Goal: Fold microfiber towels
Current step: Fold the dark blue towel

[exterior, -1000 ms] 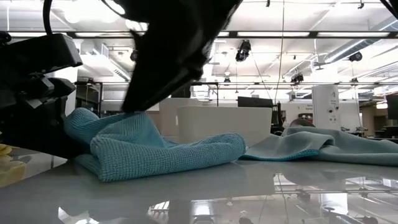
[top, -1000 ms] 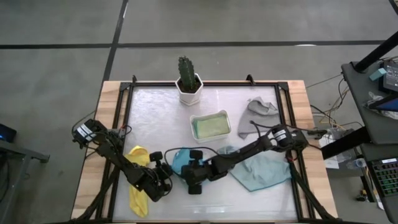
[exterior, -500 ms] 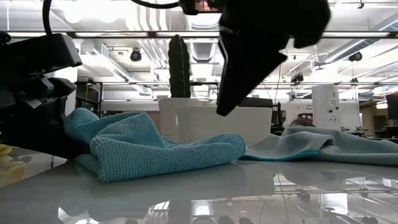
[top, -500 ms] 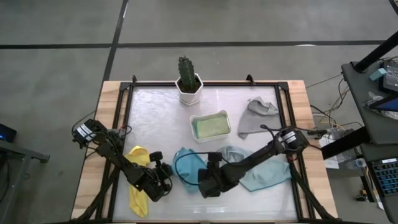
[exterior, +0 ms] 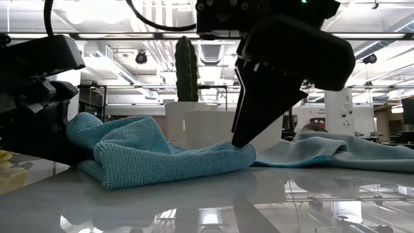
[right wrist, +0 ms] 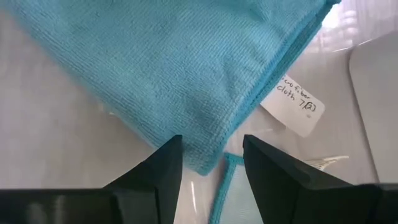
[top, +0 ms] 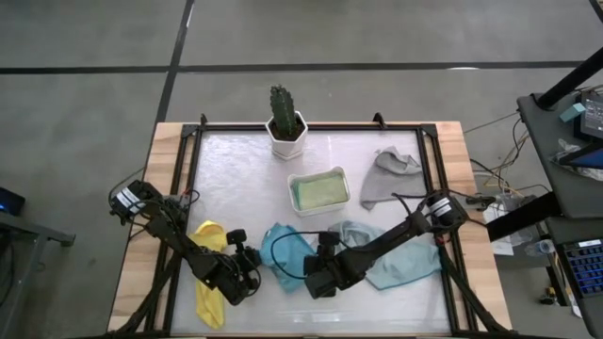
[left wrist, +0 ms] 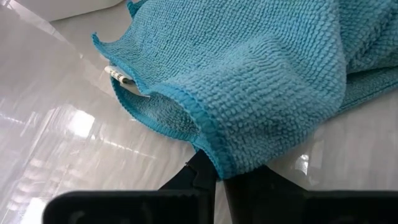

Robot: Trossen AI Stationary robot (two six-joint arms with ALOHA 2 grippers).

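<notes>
Pinching the nubby blue towel (left wrist: 261, 81) corner, clenched left hand (left wrist: 214, 177), right hand (right wrist: 208, 155) spread over its hem.

I work in a lab hall: beyond my counter (top: 240, 179) run exposed ceiling ducts (exterior: 162, 55) and strip lights, with an equipment rack (top: 575, 122) beside the counter.
</notes>
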